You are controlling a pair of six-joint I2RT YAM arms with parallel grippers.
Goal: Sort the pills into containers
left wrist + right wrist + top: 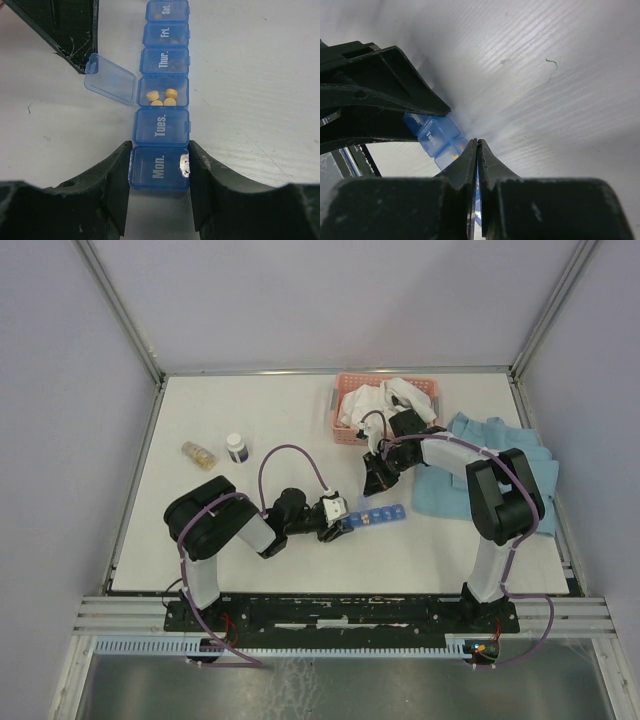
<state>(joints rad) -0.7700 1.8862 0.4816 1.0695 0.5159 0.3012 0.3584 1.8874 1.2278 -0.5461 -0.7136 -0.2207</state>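
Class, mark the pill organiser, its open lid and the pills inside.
pill organiser [161, 125], left wrist view, on the Tues. lid.
open lid [111, 80], left wrist view, at its centre.
pills [152, 94], left wrist view, on the leftmost pill.

Your left gripper [340, 525] touches one end of the narrow blue plastic pill strip [382, 514]; your right gripper [373, 483] is just behind it.

White tabletop [300, 420] seen from above, evenly lit. Plain pale lilac walls [330, 300] enclose it on three sides, with silver metal posts [120, 310] at the back corners. Silver rails [125, 615] cross the near edge, above a grey metal sheet [320, 690].
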